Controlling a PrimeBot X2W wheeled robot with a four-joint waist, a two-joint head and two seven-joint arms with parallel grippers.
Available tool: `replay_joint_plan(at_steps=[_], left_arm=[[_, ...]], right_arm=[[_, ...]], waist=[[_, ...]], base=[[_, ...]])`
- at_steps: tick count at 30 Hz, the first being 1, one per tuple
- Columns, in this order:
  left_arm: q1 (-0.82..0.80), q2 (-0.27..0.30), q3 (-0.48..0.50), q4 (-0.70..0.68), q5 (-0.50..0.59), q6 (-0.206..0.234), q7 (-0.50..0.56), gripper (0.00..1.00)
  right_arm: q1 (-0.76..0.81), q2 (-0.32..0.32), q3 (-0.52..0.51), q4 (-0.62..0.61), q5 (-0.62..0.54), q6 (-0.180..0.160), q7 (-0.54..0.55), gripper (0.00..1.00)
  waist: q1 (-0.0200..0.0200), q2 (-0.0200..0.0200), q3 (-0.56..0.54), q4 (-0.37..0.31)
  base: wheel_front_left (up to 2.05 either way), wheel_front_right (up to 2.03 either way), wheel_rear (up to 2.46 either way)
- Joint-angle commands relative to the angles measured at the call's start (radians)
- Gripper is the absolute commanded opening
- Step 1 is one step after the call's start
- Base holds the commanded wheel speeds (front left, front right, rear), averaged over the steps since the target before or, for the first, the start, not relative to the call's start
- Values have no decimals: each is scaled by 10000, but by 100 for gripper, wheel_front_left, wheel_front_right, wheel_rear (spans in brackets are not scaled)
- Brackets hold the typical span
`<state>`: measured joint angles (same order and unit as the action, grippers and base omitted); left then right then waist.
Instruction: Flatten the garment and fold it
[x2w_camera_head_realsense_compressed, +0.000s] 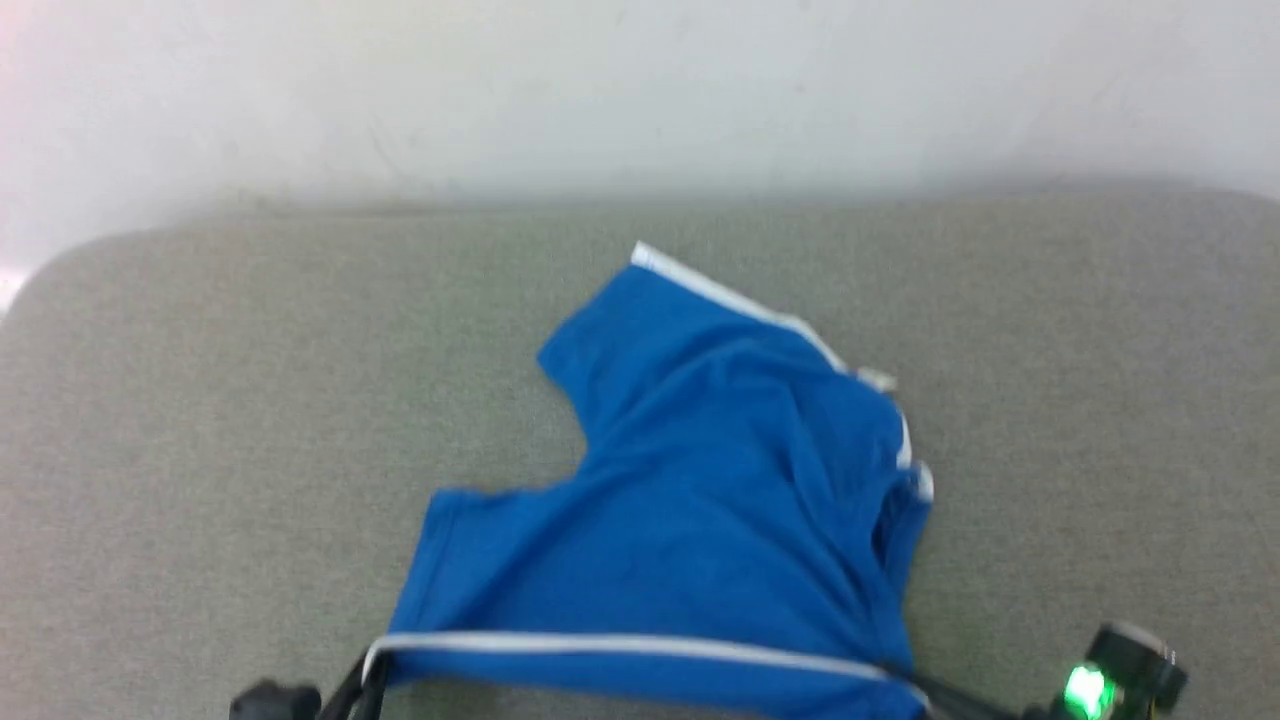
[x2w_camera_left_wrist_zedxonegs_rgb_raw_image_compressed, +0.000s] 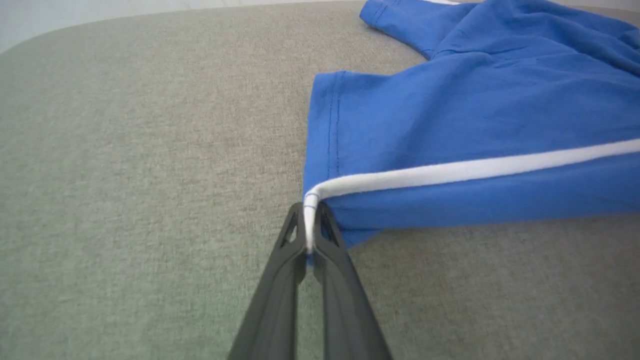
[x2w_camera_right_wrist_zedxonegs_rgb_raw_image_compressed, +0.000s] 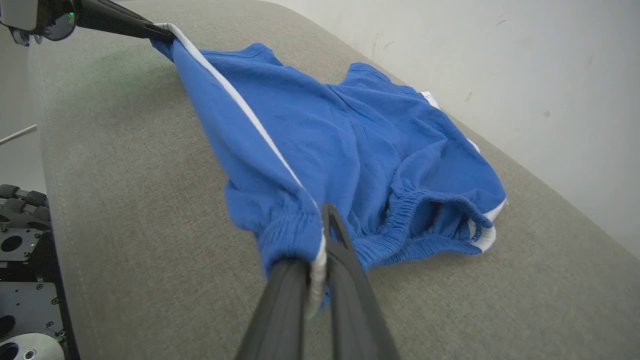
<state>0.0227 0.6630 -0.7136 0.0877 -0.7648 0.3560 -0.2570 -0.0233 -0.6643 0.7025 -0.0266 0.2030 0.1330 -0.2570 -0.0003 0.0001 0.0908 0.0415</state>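
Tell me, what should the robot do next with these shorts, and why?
Probably pull the held edge back toward itself, dragging the shorts smooth. The left gripper pinches the leg-hem corner and the right gripper the waistband end of the white stripe, which is stretched between them, while the far cloth lies creased and bunched.

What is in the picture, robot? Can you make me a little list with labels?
garment: blue shorts with a white stripe, wrinkled, not yet folded
lying on: grey cloth surface
left end effector: shut on the leg-hem corner
right end effector: shut on the waistband end
between them: striped edge stretched straight
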Motion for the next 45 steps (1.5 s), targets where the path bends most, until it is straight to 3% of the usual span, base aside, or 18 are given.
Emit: replay_joint_plan(at_steps=[1, 6, 10, 17, 25, 33, 44, 45], left_arm=[[156, 132, 55, -15, -13, 137, -45, 0], [378, 197, 91, -338, 60, 279, -46, 0], [-537, 309, 106, -356, 486, 85, 24, 0], [-3404, 164, -38, 589, 1317, -992, 438, 0], [-6824, -919, -423, 2689, 1987, -2288, 945, 0], [-9508, -2231, -1032, 5726, 2589, -3440, 1049, 0], [-10560, -3190, -1789, 9377, 2632, -4624, 1441, 0], [-10575, -3213, -1855, 9549, 2629, -4676, 1408, 0]], right_arm=[[251, 91, -127, -61, -35, -23, -47, 0], [1119, 500, -713, -335, -210, -23, -47, 0], [795, 774, -1164, -537, -445, -23, -47, 0], [-345, 1042, -1862, -540, -730, -23, -47, 0], [-1508, 1522, -2821, 278, -975, -23, -47, 0], [-2604, 2016, -2789, 1144, -1190, -23, -47, 0], [-3113, 2499, -2213, 2017, -1120, -23, -47, 0], [-3122, 2547, -2219, 2007, -1109, -23, -47, 7]], waist=[[3, -1, -534, 96], [3, -1, -656, 172], [3, -1, -632, 98], [3, -1, 75, -326], [3, -1, 1704, -970], [3, -1, 3135, -1664], [3, -1, 3385, -2168], [3, -1, 3315, -2183]], base=[[0, 0, 0], [0, 0, 0], [0, 0, 0], [0, 0, 0], [0, 0, 0], [0, 0, 0], [0, 0, 0], [0, 0, 0]])
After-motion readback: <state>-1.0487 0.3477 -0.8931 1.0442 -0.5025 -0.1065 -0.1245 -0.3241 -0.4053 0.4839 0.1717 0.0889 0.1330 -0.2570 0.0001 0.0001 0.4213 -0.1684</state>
